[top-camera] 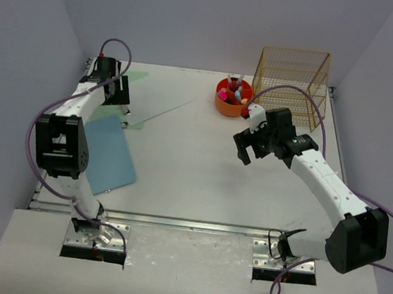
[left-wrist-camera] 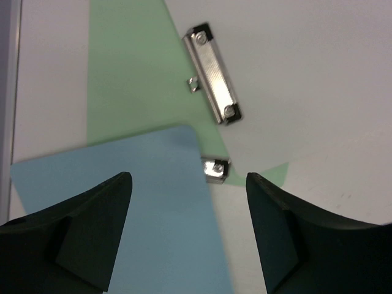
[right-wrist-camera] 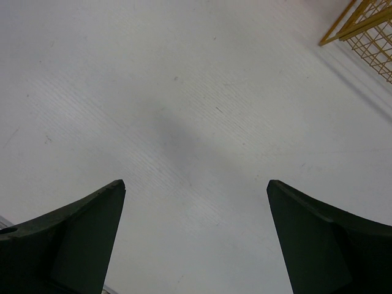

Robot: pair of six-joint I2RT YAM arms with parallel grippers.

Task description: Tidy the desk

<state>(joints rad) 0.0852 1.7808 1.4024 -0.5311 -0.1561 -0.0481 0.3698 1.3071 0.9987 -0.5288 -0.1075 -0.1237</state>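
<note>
Grippers empty: left gripper (left-wrist-camera: 188, 177), jaws apart, over blue sheet (left-wrist-camera: 153, 202) corner, likely for grasp; right gripper (right-wrist-camera: 196, 184) wide, idle above desk (right-wrist-camera: 184, 92).

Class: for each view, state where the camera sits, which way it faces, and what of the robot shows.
Top: above and behind, facing down on the desk; left arm, right arm show.
Left wrist: down at green board, blue board; own fingers show.
Right wrist: down at desk, wire rack corner; own fingers show.
Shared: blue board, top and left wrist.
</note>
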